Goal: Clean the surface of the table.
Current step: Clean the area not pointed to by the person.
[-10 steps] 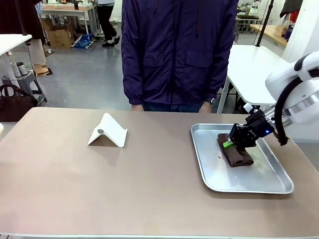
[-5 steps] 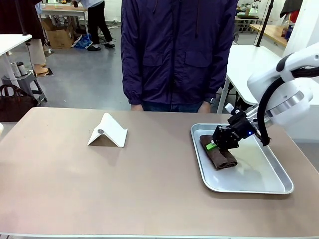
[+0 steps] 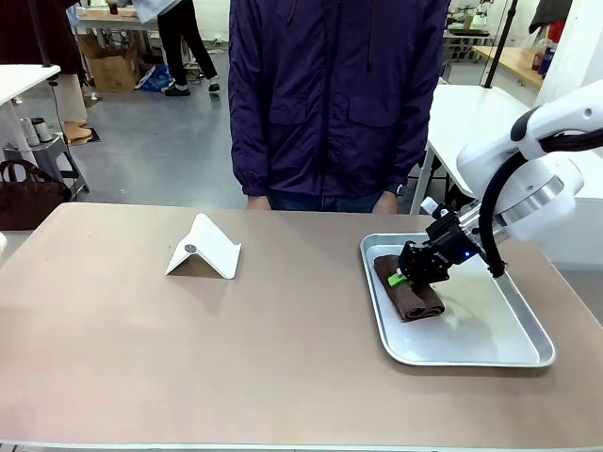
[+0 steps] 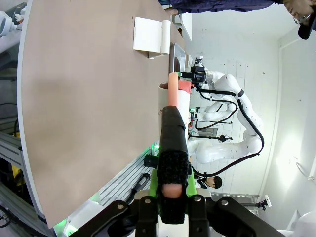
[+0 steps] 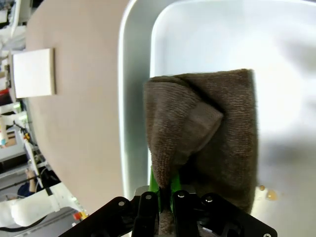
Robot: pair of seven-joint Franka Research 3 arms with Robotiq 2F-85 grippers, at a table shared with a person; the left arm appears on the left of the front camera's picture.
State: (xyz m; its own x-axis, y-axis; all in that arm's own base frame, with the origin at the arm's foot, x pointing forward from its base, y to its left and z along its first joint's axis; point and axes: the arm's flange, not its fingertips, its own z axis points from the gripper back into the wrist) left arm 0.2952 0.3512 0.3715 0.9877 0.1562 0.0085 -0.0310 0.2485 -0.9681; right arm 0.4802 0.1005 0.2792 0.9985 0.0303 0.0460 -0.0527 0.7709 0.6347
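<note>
While the table (image 3: 236, 358) itself lies untouched, broad and taupe across the front view, the step in hand looks like wiping the tray: the right gripper (image 3: 407, 279) is clamped on a raised fold of the brown cloth (image 3: 413, 299), its green pads pinching the fabric in the right wrist view. The cloth sits toward 10 o'clock inside the tray (image 3: 471, 356), close to the rim at 9 o'clock, and the tray rests at about 4 o'clock on the table. A white stand (image 3: 204, 248) is at 10 o'clock, well apart from the tray, and a person (image 3: 334, 94) waits at 12 o'clock with hands at the far edge. In the left wrist view the left gripper (image 4: 173, 118) hangs off the table's side with its fingers closed on a peach-coloured object seen between them. The next move, as I judge it, calls for sweeping the cloth back across the tray toward 3 o'clock; a thin pinch may let the cloth slip.
</note>
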